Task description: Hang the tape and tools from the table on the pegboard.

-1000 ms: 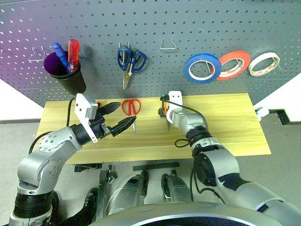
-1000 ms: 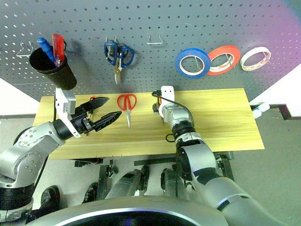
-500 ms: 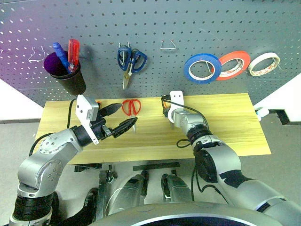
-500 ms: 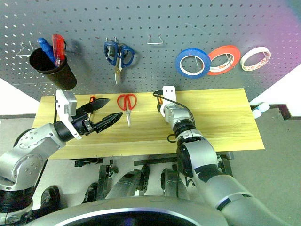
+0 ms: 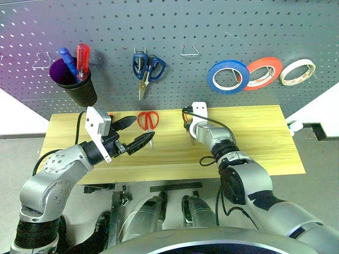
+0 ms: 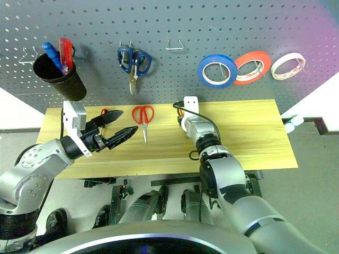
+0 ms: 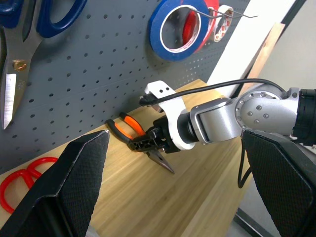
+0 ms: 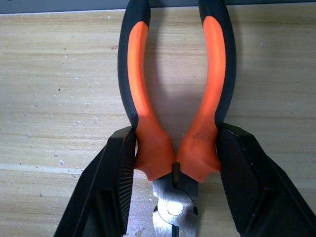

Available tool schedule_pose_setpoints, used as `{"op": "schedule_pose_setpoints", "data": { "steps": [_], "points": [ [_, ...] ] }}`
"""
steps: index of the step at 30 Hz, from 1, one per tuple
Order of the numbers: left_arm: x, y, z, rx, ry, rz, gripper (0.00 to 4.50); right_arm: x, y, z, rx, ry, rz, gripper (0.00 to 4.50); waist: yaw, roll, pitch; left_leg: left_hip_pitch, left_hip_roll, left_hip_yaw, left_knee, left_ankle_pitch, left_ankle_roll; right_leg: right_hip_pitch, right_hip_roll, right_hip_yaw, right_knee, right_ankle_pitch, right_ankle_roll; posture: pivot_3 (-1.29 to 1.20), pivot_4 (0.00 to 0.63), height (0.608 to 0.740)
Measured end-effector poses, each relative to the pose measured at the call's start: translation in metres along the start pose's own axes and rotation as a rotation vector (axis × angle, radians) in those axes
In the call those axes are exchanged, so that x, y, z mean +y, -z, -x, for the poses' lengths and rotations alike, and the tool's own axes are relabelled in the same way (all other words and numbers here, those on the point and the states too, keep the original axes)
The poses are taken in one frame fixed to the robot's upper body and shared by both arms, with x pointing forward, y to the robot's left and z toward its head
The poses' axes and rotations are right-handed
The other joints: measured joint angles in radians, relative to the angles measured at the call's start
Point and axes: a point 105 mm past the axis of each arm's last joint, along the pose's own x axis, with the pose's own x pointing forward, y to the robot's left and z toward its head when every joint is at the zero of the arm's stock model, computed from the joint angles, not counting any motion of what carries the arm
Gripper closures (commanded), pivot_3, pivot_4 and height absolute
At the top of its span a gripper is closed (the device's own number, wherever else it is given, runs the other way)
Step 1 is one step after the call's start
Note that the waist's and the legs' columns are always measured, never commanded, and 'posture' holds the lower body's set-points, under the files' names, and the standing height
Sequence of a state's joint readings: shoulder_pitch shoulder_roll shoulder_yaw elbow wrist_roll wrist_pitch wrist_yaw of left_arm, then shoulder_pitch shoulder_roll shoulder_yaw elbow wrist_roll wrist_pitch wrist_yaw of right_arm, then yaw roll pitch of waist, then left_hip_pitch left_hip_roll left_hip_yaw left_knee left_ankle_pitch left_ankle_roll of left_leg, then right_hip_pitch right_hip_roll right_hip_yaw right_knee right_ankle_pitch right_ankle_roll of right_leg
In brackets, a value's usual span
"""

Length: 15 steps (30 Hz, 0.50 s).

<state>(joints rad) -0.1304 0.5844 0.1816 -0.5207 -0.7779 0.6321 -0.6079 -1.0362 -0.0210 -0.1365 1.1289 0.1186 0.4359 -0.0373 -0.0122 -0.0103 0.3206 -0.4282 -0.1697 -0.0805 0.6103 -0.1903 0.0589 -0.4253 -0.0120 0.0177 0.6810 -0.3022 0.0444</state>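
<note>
Right hand (image 8: pixel 175 173) clamps pliers (image 8: pixel 175 98) at handle base; jaw tip cut off. Left hand (image 5: pixel 132 132) wide, empty, above bench (image 5: pixel 254 137). No legible markings.

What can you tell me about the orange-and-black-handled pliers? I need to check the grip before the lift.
The orange-and-black-handled pliers lie flat on the light wooden table, near the dark grey pegboard. Two curved, rubbery-looking handles spread toward the board; the bare metal jaws point away from it. The right gripper is shut on them, a black finger pressing each handle just behind the pivot.
</note>
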Motion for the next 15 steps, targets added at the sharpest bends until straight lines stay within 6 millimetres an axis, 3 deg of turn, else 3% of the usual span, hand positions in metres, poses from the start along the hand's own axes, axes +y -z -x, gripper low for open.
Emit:
{"op": "schedule_pose_setpoints", "data": {
  "steps": [7, 15],
  "points": [
    [-0.001, 0.000, -0.001, -0.002, 0.005, 0.001, 0.00, 0.005, 0.001, 0.004, 0.031, -0.088, -0.015, 2.40, 0.001, 0.000, 0.000, -0.001, 0.000, 0.000, -0.001, 0.000, 0.000, 0.000, 0.000, 0.000, -0.001, 0.000, 0.000, 0.09, 0.348, 0.740],
    [0.001, -0.001, -0.004, -0.008, 0.011, 0.003, 0.00, -0.010, 0.011, 0.026, 0.060, -0.178, -0.007, 2.40, 0.001, 0.000, 0.000, -0.012, 0.000, -0.001, 0.000, 0.000, 0.000, -0.008, 0.000, -0.001, -0.001, 0.000, 0.000, 0.06, 0.351, 0.740]
  ]
}}
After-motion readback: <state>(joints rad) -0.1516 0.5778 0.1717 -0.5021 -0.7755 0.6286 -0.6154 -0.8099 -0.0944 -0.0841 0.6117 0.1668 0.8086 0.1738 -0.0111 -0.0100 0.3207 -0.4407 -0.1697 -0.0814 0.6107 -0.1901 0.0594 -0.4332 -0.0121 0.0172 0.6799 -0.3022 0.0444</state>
